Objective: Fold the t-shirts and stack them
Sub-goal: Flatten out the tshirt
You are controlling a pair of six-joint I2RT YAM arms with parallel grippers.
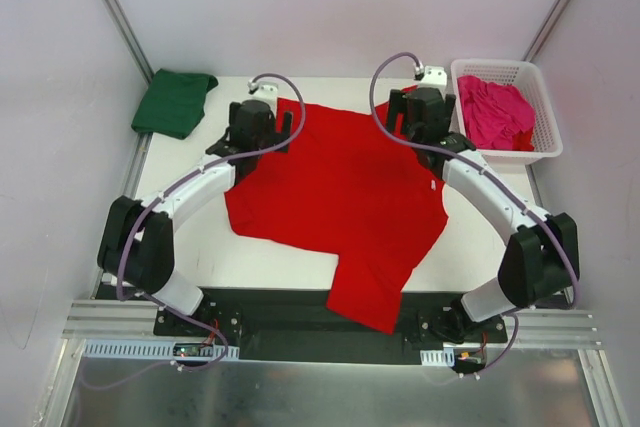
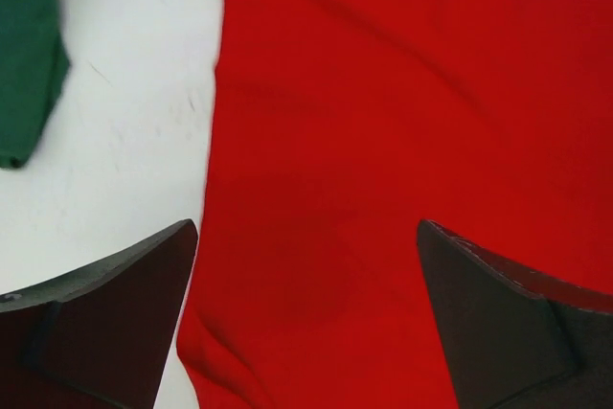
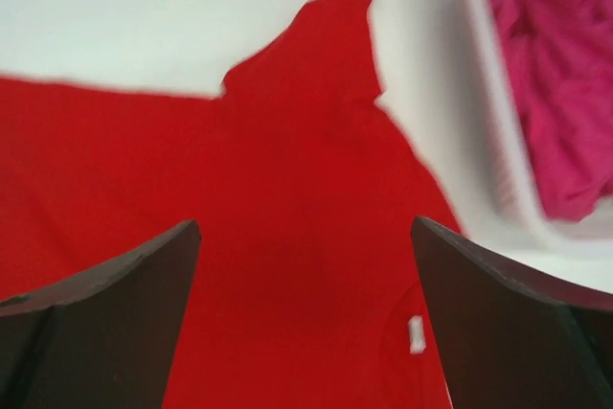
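Note:
A red t-shirt (image 1: pixel 340 192) lies spread across the white table, one sleeve hanging over the near edge. My left gripper (image 1: pixel 262 125) hovers open over its far left edge, the cloth (image 2: pixel 383 141) lying flat below the wide fingers. My right gripper (image 1: pixel 425 112) hovers open over the far right part of the red t-shirt (image 3: pixel 297 227), near a sleeve and a small white neck label (image 3: pixel 417 334). A folded dark green t-shirt (image 1: pixel 175 102) lies at the far left corner. A crumpled magenta t-shirt (image 1: pixel 497 112) fills the basket.
The white lattice basket (image 1: pixel 548 137) stands at the far right corner of the table. White walls close in on three sides. A black rail (image 1: pixel 300 317) with the arm bases runs along the near edge.

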